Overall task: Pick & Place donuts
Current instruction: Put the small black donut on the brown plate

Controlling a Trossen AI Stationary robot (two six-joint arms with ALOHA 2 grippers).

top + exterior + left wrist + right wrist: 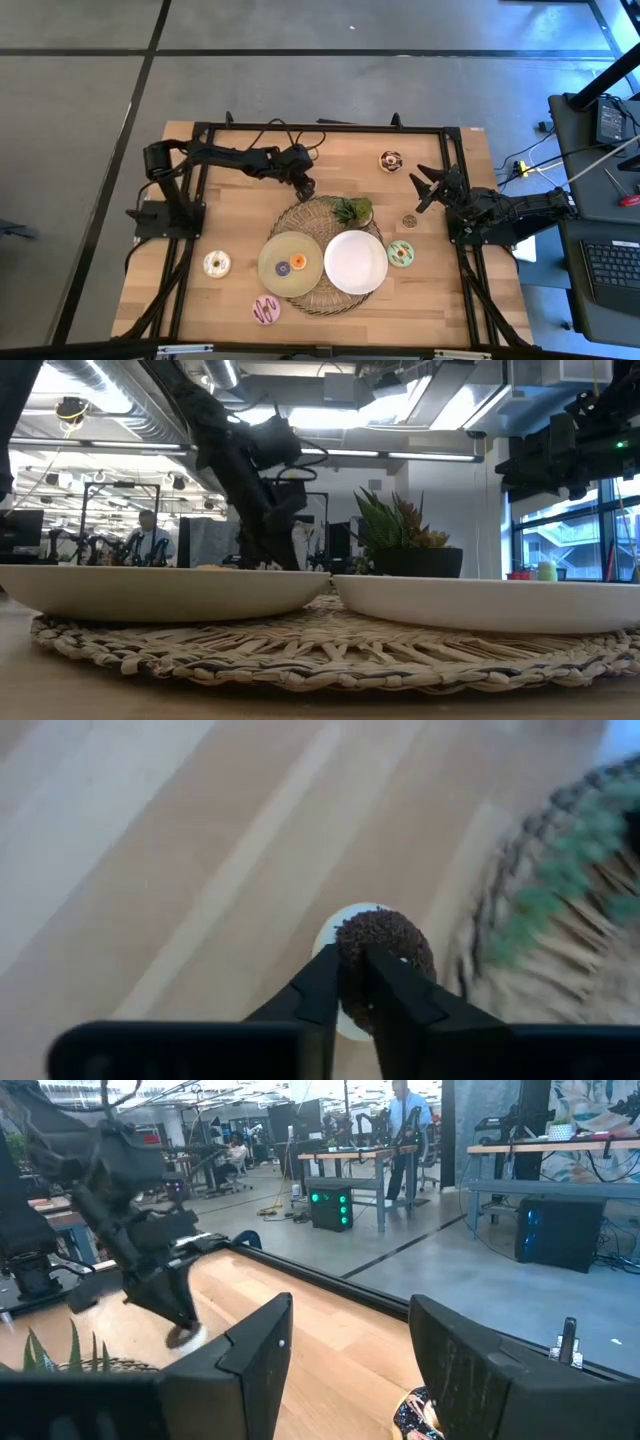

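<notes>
The left end effector (pixel 352 982) is clamped on a dark brown sprinkled donut (pixel 385 948) with a pale underside, its two fingers pinching the ring's near edge. In the high view this end effector (pixel 304 187) sits just off the far-left edge of the woven mat (pixel 300 222), over bare wood. The right wrist view shows the same end effector (pixel 180 1325) with the donut (pixel 186 1336) at its tip, close to the surface; whether the donut touches the wood I cannot tell.

The right end effector (pixel 428 187) hangs over the right side of the surface with its fingers spread apart and nothing between them; its wide gap fills the right wrist view (pixel 350 1370).

On the mat lie a tan plate (pixel 278 268) and a white plate (pixel 355 262), side by side. An orange donut (pixel 298 263) and a small purple donut (pixel 283 269) rest on the tan plate. A green leafy sprig (pixel 353 209) stands at the mat's far edge.

Off the mat, a chocolate donut (pixel 390 161) lies near the far edge of the surface, a small tan donut (pixel 409 220) lies between the mat and the right arm, a mint green donut (pixel 401 254) sits just beside the white plate, a cream donut (pixel 217 264) lies left of the mat, and a pink striped donut (pixel 266 310) lies near the front edge.
</notes>
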